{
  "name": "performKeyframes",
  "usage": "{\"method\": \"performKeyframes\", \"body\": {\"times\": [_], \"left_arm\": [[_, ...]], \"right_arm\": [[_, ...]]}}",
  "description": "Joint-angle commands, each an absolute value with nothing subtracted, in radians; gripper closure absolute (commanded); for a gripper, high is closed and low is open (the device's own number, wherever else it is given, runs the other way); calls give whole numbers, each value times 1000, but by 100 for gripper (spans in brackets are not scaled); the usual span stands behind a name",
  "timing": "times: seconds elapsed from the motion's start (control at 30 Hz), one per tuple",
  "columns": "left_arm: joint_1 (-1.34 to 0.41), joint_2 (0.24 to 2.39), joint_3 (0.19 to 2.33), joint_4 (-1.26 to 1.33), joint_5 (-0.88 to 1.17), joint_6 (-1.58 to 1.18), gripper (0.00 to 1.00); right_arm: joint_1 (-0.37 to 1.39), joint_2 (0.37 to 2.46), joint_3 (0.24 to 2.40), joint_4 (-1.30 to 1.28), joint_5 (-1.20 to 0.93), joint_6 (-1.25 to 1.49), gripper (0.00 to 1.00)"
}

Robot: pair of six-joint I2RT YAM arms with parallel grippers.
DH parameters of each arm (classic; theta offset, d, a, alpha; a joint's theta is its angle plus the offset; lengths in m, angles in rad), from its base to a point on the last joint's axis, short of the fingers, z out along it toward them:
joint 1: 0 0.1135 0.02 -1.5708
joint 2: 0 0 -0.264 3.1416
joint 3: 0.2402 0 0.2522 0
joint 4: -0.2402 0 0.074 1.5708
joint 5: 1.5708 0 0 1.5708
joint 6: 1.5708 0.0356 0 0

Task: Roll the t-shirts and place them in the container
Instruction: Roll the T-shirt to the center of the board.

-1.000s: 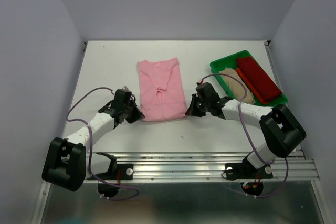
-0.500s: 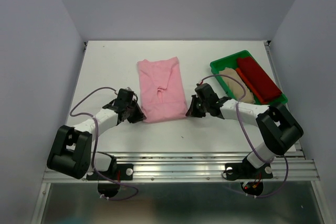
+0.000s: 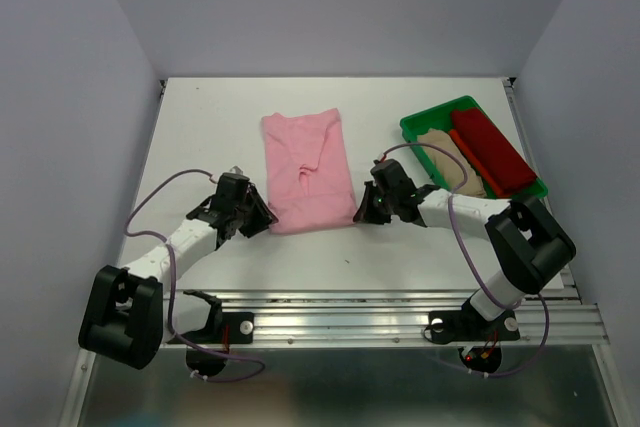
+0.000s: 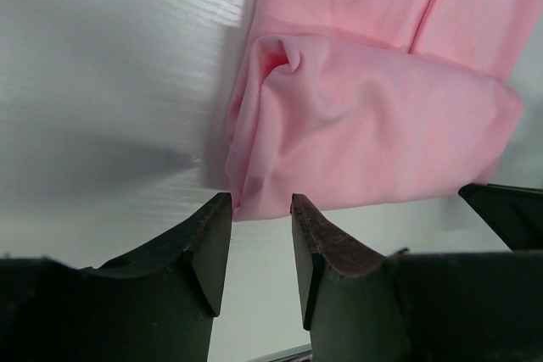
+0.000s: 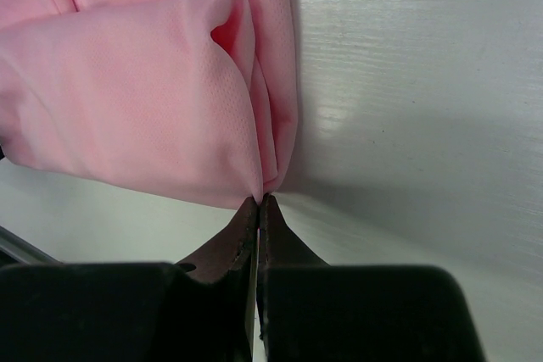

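A pink shirt [image 3: 305,172] lies flat on the white counter [image 3: 200,137], just left of the green tray [image 3: 432,112]. It is folded into a long strip. Its end farthest from the tray's back rim is turned over into a soft fat fold. The left end effector [image 4: 260,205] sits at the corner of that fold far from the tray. It is open, with the cloth corner reaching into the gap between its tips. The right end effector [image 5: 257,201] sits at the corner of the fold nearest the tray. It is closed tight, and its tips touch the cloth corner. I cannot tell if any cloth is pinched. A red shirt [image 3: 490,152] and a beige shirt [image 3: 450,162] lie side by side in the tray.
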State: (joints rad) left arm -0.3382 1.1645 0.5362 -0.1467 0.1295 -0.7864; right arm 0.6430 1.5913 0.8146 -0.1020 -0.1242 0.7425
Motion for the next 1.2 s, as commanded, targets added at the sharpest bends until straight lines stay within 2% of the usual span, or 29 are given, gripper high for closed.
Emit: {"method": "performKeyframes", "body": {"times": [0.0,0.2,0.63,0.67,0.7,0.77,0.8,1.17], "left_arm": [[-339,1131,497,-155,109,-825,55],[-339,1130,451,-94,123,-848,54],[-339,1184,437,-9,160,-850,67],[-339,1195,436,-8,170,-851,71],[-339,1198,434,-8,175,-850,81],[-339,1203,437,-8,186,-848,97],[-339,1194,452,-11,187,-845,100],[-339,1163,495,-77,172,-839,100]], "right_arm": [[650,1597,828,-63,-127,750,99],[650,1600,828,-64,-127,750,99],[650,1601,825,-63,-126,750,99],[650,1601,825,-63,-124,750,99],[650,1601,824,-63,-124,752,99],[650,1601,824,-64,-124,753,99],[650,1591,818,-66,-120,753,99],[650,1566,808,-78,-107,758,99]]}}
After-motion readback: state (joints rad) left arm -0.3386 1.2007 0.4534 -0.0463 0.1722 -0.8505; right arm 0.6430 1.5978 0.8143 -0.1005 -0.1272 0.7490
